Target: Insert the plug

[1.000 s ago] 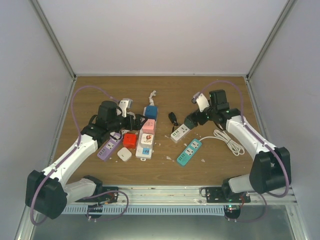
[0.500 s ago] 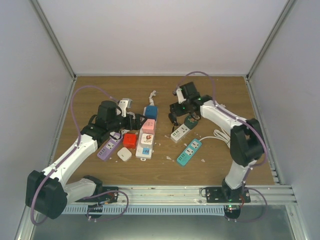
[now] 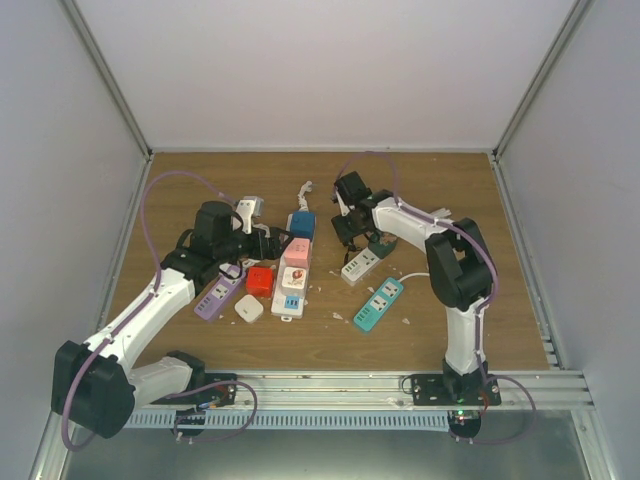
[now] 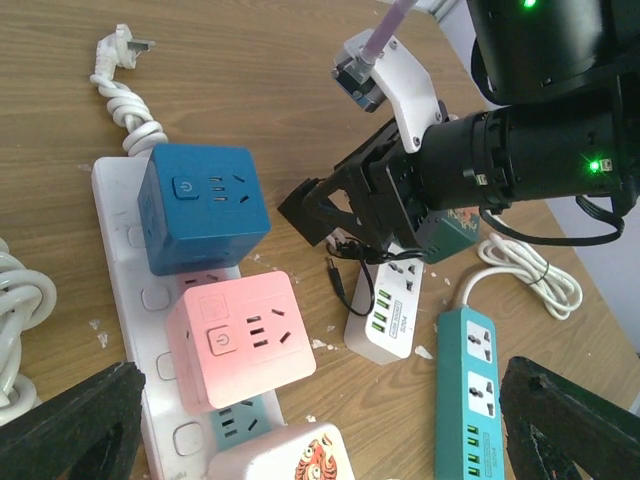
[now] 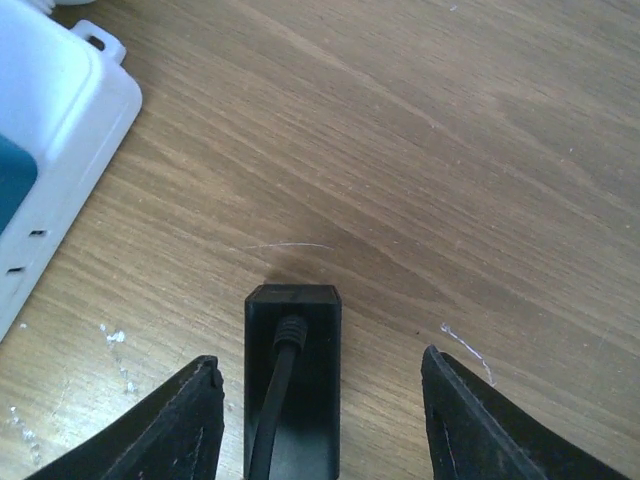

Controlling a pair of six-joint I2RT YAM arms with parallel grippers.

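The black plug (image 5: 292,390) lies flat on the wooden table (image 5: 450,150) between the right gripper's (image 5: 318,400) parted fingers (gaps either side), at 11 o'clock from a small white strip (image 3: 360,266). The long strip (image 4: 115,220) carries blue (image 4: 200,205) and pink (image 4: 240,340) cubes. The left gripper (image 4: 320,430) is spread wide.

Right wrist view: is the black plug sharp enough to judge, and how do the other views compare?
Right wrist view: the black plug and wooden table are sharp, with a soft shadow just beyond the plug. Left wrist view: the blue cube is crisp, while the left claw's fingers in the bottom corners are dark and soft. Top view: even light, but small things lack detail.
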